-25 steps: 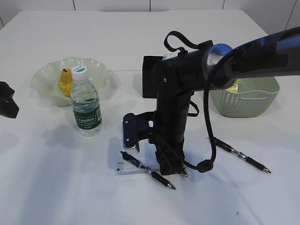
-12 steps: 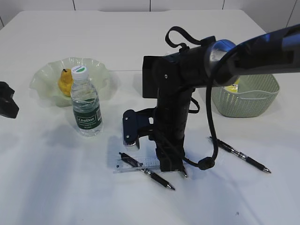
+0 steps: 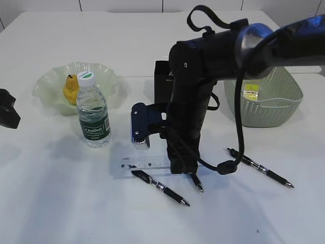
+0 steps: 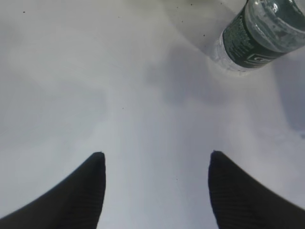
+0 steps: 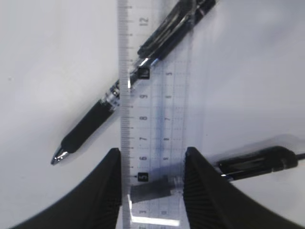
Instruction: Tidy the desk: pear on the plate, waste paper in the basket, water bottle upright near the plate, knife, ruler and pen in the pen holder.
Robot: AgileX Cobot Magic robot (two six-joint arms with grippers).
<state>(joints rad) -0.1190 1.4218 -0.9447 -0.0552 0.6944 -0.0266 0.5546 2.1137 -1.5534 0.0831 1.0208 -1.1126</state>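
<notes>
My right gripper [image 3: 176, 169] is shut on the clear ruler [image 3: 144, 164], gripping its two long edges [image 5: 155, 95], and holds it just above the table. A black pen [image 3: 160, 188] lies under the ruler's far end [image 5: 119, 90]. A second pen [image 5: 257, 162] lies beside the gripper, and a third pen [image 3: 260, 168] lies to the right. The pear [image 3: 70, 87] sits in the green plate [image 3: 104, 76]. The water bottle [image 3: 93, 112] stands upright next to the plate. My left gripper [image 4: 156, 157] is open over bare table. The black pen holder [image 3: 162, 84] stands behind the right arm. I see no knife.
A green basket [image 3: 266, 104] stands at the back right with something yellow inside. The bottle's base [image 4: 257, 36] shows at the top right of the left wrist view. The left gripper [image 3: 7, 109] sits at the far left edge of the table.
The right arm has risen with the ruler in its jaws. The ruler has come up and away from the pen, which stays on the table.
</notes>
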